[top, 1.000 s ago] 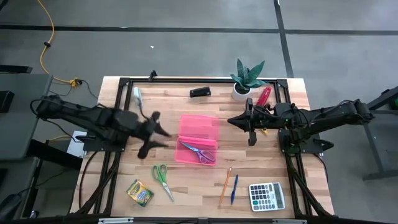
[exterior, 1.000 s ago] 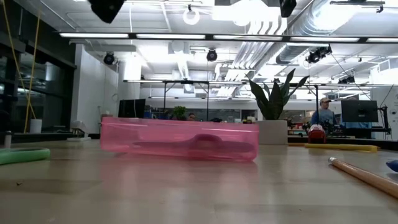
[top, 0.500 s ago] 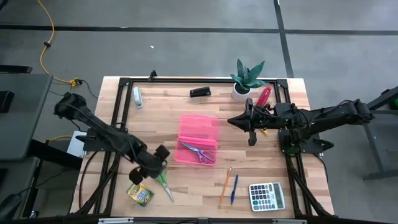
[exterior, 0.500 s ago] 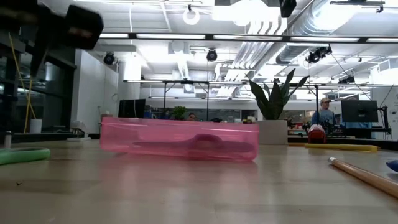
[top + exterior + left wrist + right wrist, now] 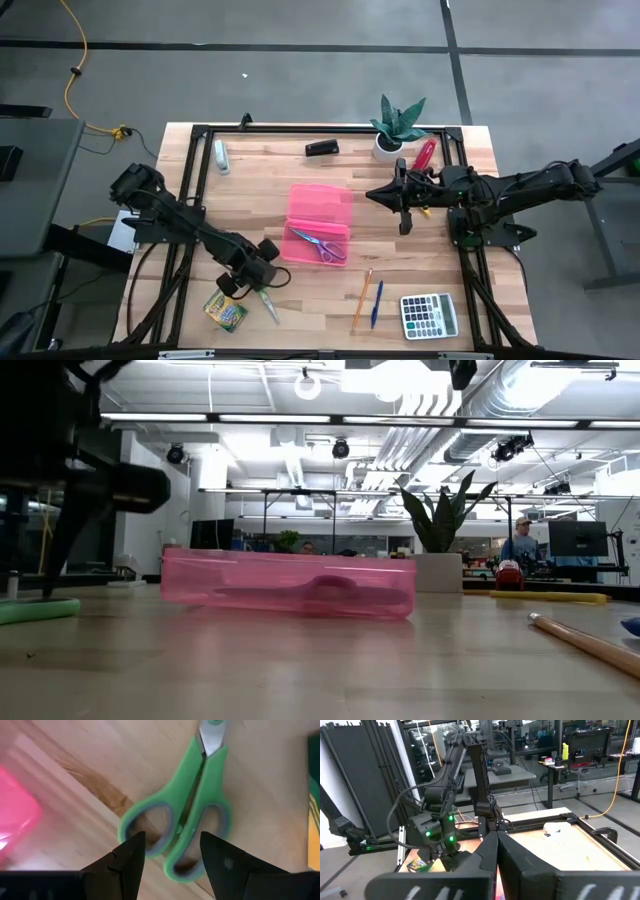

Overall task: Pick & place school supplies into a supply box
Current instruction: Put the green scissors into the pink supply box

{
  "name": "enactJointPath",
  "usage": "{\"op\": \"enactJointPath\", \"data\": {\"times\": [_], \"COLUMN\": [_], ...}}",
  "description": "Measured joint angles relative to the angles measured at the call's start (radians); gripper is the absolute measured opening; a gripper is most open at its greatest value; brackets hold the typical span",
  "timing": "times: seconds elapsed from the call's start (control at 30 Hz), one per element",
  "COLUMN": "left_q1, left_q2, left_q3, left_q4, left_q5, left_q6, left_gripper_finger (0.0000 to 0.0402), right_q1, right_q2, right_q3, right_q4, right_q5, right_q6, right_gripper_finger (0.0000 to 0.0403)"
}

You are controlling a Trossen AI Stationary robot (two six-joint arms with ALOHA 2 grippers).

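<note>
Lying flat: green-handled scissors (image 5: 192, 815), blades closed.

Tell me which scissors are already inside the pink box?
The purple-handled scissors lie in the supply box. The green-handled scissors are on the table.

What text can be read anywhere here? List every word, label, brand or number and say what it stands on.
No text reads clearly in any view.
Crayon box: printing on its yellow-green face, too small to read.
Calculator: key markings too small to read.
Green-handled scissors, under the open left claw: no marking visible.
Pink supply box: no label visible.
Screens in the room behind the table: too blurred to read.
</note>
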Motion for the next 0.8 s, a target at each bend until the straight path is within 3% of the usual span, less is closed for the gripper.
{"op": "enactJointPath", "data": {"times": [0.43,0.57,0.73,0.8], "left_q1": [0.005,0.005,0.007,0.011], "left_q2": [0.067,0.068,0.052,0.037], "left_q3": [0.004,0.003,0.003,-0.001], "left_q4": [0.007,0.008,-0.003,-0.010], "left_q5": [0.016,0.016,0.022,0.035], "left_q6": [0.129,0.149,0.106,0.075], "left_gripper_finger": [0.0168,0.0127,0.0040,0.0039], "right_q1": [0.000,0.000,0.000,0.000], "right_q2": [0.000,0.000,0.000,0.000], "right_q3": [0.000,0.000,0.000,0.000], "right_q4": [-0.018,-0.018,-0.018,-0.018], "right_q5": [0.000,0.000,-0.001,-0.001], "right_q6": [0.000,0.000,0.000,0.000], "right_gripper_finger": [0.0000,0.0000,0.0000,0.0000]}}
